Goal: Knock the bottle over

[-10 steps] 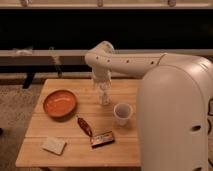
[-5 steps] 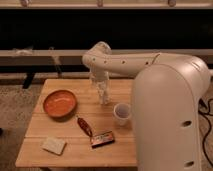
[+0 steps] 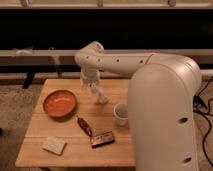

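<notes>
The clear plastic bottle is on the wooden table, just right of the orange bowl. It leans over, its top toward my gripper and its base toward the white cup. My gripper hangs from the white arm right at the bottle's upper end, and the two look to be touching.
An orange bowl sits at the table's left. A white paper cup stands to the right of the bottle. A dark snack bar, a small flat packet and a pale sponge lie near the front edge. My large white arm housing covers the right side.
My gripper has shifted a little left at the bottle's top. The bottle stood upright before and now leans.
</notes>
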You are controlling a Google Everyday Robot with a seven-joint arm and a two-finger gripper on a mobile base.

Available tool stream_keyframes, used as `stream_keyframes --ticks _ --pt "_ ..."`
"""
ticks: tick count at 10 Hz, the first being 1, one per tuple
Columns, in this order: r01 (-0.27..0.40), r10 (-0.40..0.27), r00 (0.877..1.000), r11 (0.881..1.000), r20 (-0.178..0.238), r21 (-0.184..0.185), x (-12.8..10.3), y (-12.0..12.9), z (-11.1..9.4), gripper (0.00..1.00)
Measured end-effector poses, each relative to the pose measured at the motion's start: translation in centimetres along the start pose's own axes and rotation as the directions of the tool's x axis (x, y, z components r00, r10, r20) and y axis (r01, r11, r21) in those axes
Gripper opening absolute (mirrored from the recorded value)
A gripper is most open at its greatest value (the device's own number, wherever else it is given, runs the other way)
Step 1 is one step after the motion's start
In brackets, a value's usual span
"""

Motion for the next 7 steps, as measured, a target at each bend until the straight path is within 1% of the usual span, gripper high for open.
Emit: stream_keyframes --ticks 2,5,6,7 --pt "0.000 0.000 1.000 0.999 -0.019 -0.033 0.5 0.6 -0.2 0.65" --pt "-0.007 0.002 0.998 0.995 -0.058 -0.096 1.9 1.4 -0.7 0.65" --pt "-0.014 0.006 0.998 0.994 -0.068 -0.110 2.2 1.4 -1.0 0.65" --pt "-0.017 0.009 0.998 0.994 -0.070 -0.110 2.3 1.2 -1.0 0.65"
